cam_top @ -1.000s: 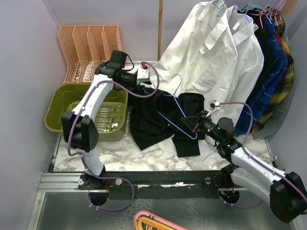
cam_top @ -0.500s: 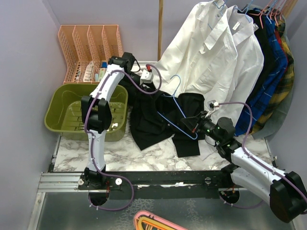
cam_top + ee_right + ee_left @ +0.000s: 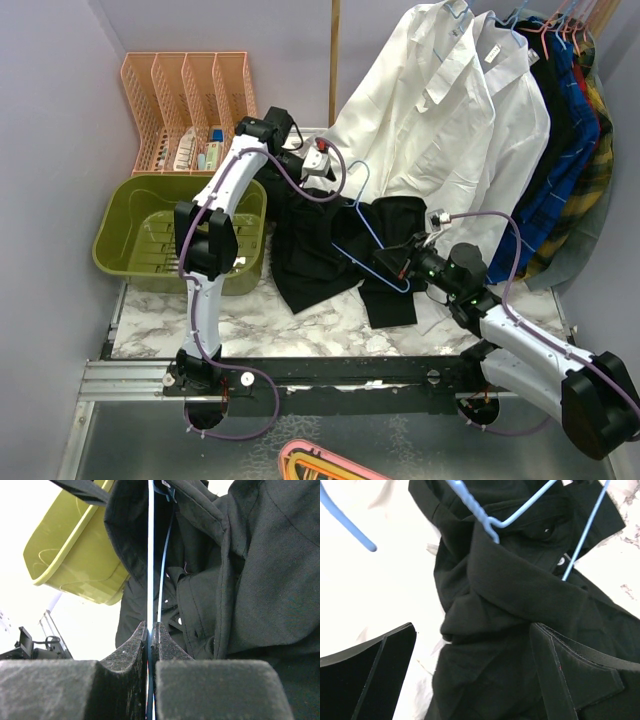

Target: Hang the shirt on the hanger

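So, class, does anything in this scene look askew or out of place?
The black shirt lies crumpled on the marble table, not draped on the light-blue hanger. The hanger sits tilted across it, one wire pinched in the right gripper.

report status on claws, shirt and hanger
Right claw shut on hanger. Left claw open above shirt collar. Shirt heaped on table, hanger wire partly under fabric.

You see a soft black button-up shirt (image 3: 310, 250), a thin light-blue wire hanger (image 3: 469, 501), an olive-green plastic tub (image 3: 112, 235), 2 white hanging shirts (image 3: 420, 120) and a grey-veined white marble tabletop (image 3: 250, 320).
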`<action>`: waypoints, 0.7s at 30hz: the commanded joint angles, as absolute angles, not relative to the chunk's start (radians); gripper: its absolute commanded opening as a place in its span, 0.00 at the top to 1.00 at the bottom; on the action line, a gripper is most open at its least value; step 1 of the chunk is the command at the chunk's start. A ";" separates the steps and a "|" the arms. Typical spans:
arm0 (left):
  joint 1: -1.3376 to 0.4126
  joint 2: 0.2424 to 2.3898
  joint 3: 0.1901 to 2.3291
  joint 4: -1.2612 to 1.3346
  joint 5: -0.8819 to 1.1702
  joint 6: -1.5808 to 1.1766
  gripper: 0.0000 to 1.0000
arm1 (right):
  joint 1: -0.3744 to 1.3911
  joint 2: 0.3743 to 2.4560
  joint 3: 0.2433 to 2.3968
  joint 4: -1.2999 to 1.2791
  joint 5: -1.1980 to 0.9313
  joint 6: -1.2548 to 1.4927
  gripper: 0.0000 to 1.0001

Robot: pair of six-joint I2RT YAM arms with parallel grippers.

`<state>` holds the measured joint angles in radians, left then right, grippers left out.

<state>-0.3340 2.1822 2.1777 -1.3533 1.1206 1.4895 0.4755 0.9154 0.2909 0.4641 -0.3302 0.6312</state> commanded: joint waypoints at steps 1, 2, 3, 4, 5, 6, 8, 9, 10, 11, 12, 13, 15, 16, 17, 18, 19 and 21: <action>-0.334 2.145 2.142 -1.193 1.165 1.372 0.01 | 0.489 0.913 0.318 0.484 -0.359 0.607 0.99; -0.335 2.146 2.141 -1.192 1.168 1.362 0.01 | 0.491 0.910 0.317 0.483 -0.354 0.604 0.99; -0.339 2.151 2.152 -1.209 1.171 1.360 0.01 | 0.493 0.905 0.316 0.483 -0.347 0.601 0.99; -0.345 2.162 2.171 -1.241 1.173 1.366 0.01 | 0.495 0.903 0.317 0.483 -0.343 0.598 0.99; -0.351 2.177 2.196 -1.296 1.172 1.392 0.02 | 0.496 0.900 0.318 0.481 -0.340 0.594 0.99; -0.357 2.195 2.231 -1.362 1.166 1.435 0.03 | 0.497 0.897 0.321 0.476 -0.336 0.589 0.99; -0.368 2.229 2.275 -1.422 1.157 1.429 0.09 | 0.501 0.897 0.329 0.465 -0.332 0.577 0.99; -0.370 2.232 2.282 -1.423 1.158 1.416 0.13 | 0.501 0.896 0.332 0.461 -0.330 0.572 0.99; -0.370 2.231 2.284 -1.424 1.159 1.406 0.21 | 0.502 0.898 0.334 0.456 -0.329 0.568 0.99; -0.370 2.226 2.281 -1.424 1.156 1.404 0.31 | 0.503 0.898 0.334 0.454 -0.328 0.566 0.99; -0.370 2.223 2.278 -1.424 1.157 1.404 0.41 | 0.503 0.898 0.334 0.455 -0.328 0.565 0.99; -0.370 2.218 2.273 -1.424 1.161 1.404 0.45 | 0.504 0.898 0.332 0.455 -0.328 0.565 0.99; -0.372 2.212 2.265 -1.424 1.175 1.393 0.40 | 0.504 0.899 0.327 0.461 -0.327 0.566 0.99; -0.377 2.210 2.262 -1.424 1.175 1.381 0.34 | 0.506 0.899 0.325 0.464 -0.325 0.566 0.99; -0.386 2.206 2.258 -1.424 1.166 1.374 0.26 | 0.506 0.900 0.324 0.466 -0.325 0.566 0.99; -0.394 2.202 2.251 -1.424 1.152 1.369 0.18 | 0.506 0.900 0.322 0.468 -0.323 0.566 0.99; -0.405 2.196 2.237 -1.424 1.135 1.371 0.13 | 0.506 0.900 0.321 0.469 -0.320 0.566 0.99; -0.430 2.184 2.207 -1.424 1.105 1.377 0.07 | 0.508 0.897 0.318 0.474 -0.313 0.566 0.99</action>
<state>-0.3836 2.2066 2.2478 -1.3895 1.1240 1.3781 0.4984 0.9096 0.3031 0.4553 -0.3313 0.5812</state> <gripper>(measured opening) 0.889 0.027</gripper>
